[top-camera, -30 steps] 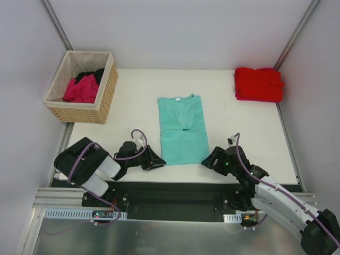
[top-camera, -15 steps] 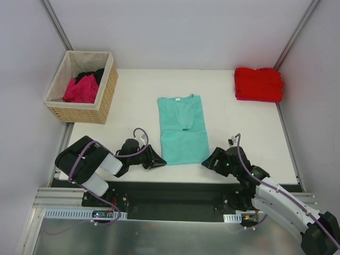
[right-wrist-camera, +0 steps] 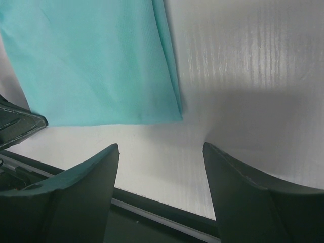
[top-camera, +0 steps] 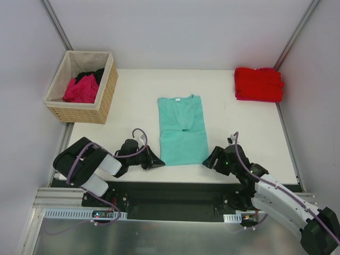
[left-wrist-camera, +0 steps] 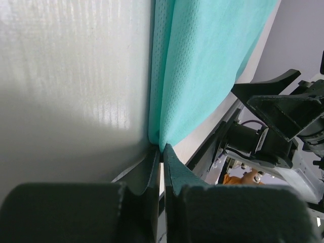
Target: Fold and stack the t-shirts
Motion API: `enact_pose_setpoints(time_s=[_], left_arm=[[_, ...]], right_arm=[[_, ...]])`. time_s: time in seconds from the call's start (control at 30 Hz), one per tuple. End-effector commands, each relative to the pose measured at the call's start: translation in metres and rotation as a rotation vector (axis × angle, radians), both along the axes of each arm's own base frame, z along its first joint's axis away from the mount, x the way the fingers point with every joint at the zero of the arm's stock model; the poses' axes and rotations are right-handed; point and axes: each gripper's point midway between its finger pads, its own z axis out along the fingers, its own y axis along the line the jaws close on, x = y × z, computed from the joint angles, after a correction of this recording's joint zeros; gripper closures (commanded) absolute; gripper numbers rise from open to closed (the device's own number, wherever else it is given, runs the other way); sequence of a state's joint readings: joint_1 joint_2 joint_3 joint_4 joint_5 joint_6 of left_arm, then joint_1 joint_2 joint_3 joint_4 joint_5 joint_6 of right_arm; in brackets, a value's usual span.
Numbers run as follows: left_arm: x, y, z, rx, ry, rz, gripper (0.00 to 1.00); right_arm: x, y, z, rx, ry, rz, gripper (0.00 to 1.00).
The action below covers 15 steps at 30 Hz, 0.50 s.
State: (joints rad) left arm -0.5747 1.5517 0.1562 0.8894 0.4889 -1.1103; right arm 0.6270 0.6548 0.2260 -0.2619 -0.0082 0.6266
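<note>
Left fingers pinch one teal t-shirt; one red t-shirt lies apart.

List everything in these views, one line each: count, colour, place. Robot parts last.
teal t-shirt: one, teal, folded lengthwise, middle of the table
red t-shirt: one, bright red, folded, far right corner of the table
magenta t-shirt: one, magenta, bunched in the basket
black t-shirt: one seen, black, in the basket behind the magenta one
basket: one, woven tan with beige lining, far left corner
table: one, white, under everything
left claw: one, black, shut on the teal t-shirt's near left corner
right claw: one, black, open, just off the teal t-shirt's near right corner, not touching
</note>
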Motion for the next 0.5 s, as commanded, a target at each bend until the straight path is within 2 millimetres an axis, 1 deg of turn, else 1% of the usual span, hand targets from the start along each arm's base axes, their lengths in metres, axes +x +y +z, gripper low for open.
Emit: enact_pose_setpoints(time_s=[0.0,0.07,0.1,0.13,0.17,0.2,0.23,0.3,0.47], left_arm=[[-0.020,0.032,-0.036,0.157,0.084,0.037,1.00],[-0.022,0.036,-0.036,0.160,0.084,0.046,1.00],[-0.020,0.037,-0.033,0.158,0.070,0.051,1.00],[-0.022,0.041,-0.034,0.170,0.081,0.055,1.00],[-0.022,0.043,-0.035,0.179,0.077,0.054,1.00],[-0.019,0.043,-0.032,0.175,0.061,0.057,1.00],[-0.020,0.046,-0.033,0.182,0.071,0.065,1.00],[-0.018,0.047,-0.031,0.180,0.058,0.065,1.00],[-0.018,0.050,-0.033,0.187,0.063,0.070,1.00]], right_arm=[[-0.005,-0.016,-0.022,-0.122,0.058,0.001,0.28],[-0.005,-0.013,-0.028,-0.132,0.082,0.013,0.29],[-0.001,-0.010,-0.027,-0.124,0.071,0.012,0.29],[0.001,-0.009,-0.027,-0.125,0.071,0.012,0.29],[0.000,-0.009,-0.033,-0.140,0.092,0.018,0.29],[0.003,-0.004,-0.031,-0.123,0.081,0.024,0.29],[0.004,-0.003,-0.032,-0.120,0.085,0.024,0.30],[0.006,-0.002,-0.035,-0.123,0.094,0.025,0.31],[0.007,0.000,-0.038,-0.120,0.098,0.021,0.34]])
